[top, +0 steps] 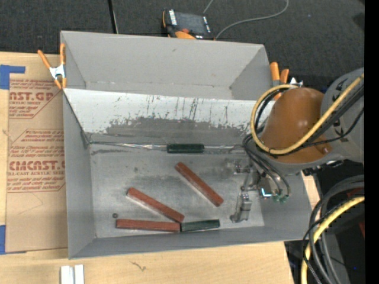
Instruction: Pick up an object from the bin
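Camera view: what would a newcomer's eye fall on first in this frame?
The arm's bulky orange wrist cover at the right of the bin, with the gripper down near the floor's right end. Next, three red-brown sticks strewn across the floor, and two dark green sticks, one by the back wall, one at the front.

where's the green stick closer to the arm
Camera view: the green stick lies along the bin's front wall, its left end meeting a red stick.

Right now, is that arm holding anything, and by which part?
Nothing, it seems: the gripper sits at the right of the bin, clear of the nearest red stick and green stick.
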Available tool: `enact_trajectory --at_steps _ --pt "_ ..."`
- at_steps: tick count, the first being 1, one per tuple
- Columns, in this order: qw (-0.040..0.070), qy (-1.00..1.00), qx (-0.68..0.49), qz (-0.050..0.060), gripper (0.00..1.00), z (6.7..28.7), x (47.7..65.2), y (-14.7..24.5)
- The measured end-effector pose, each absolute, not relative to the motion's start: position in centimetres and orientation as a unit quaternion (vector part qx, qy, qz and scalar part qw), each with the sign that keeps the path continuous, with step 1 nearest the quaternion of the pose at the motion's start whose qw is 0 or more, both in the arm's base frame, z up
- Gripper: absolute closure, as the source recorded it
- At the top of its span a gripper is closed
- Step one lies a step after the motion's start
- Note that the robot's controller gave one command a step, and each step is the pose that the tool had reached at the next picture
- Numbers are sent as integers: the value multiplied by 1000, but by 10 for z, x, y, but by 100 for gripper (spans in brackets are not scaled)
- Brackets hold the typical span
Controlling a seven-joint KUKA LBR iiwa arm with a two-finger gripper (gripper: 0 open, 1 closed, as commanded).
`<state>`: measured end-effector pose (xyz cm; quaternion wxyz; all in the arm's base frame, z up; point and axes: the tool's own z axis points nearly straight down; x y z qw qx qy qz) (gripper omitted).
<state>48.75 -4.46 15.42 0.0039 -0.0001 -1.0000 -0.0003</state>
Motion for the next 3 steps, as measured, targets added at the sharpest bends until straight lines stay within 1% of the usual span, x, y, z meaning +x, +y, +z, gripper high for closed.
enact_trajectory --at_steps 1,2,3 --pt "1 -1000 9 -1 0 66 516 -14" --pt "0 -1000 8 0 100 70 517 -15" --pt "-5 -1000 1 0 100 214 538 -18"
